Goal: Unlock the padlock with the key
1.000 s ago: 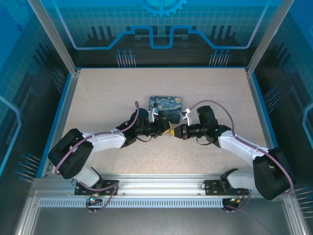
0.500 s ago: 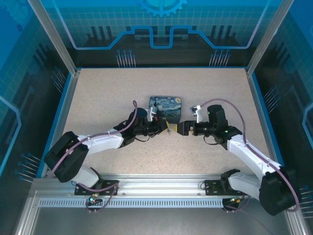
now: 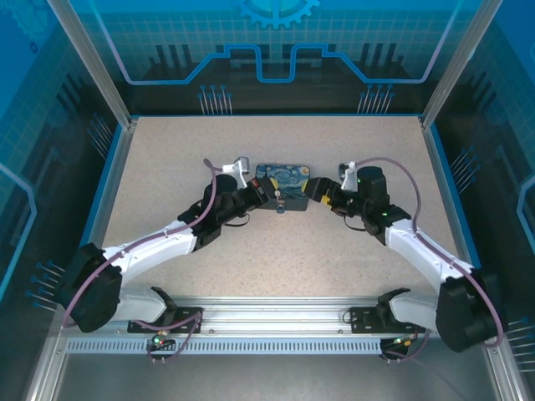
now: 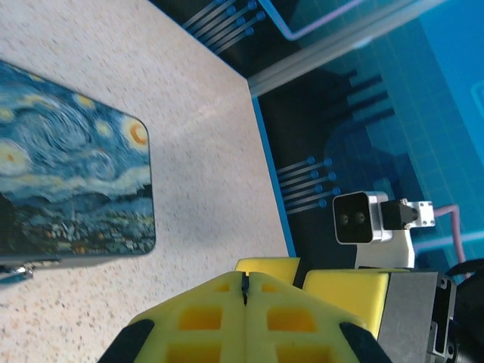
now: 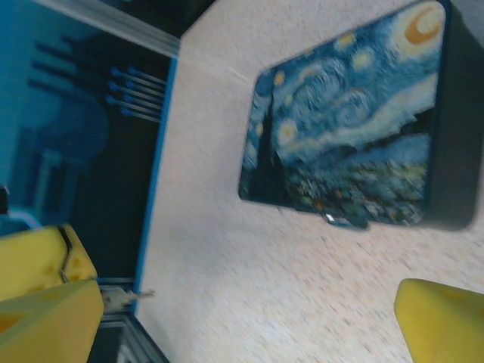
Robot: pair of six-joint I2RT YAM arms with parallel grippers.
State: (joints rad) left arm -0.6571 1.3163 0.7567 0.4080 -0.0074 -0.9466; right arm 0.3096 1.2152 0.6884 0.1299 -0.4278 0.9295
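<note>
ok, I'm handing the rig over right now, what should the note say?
Left gripper: shut beside the tin; a thin metal piece, apparently the key, sticks out of it.
Right gripper: open, empty, at the tin's right corner.
Padlock: at the tin's near edge; shackle too small to judge.
Done: key gripped. Left: insert it in the padlock and turn.

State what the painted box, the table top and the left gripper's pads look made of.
Painted box: likely printed tin, smooth, slightly glossy, rounded corners. Table top: speckled beige laminate or stone-look, matte. Pads of the left gripper: yellow moulded plastic or rubber, with recessed pockets.
</note>
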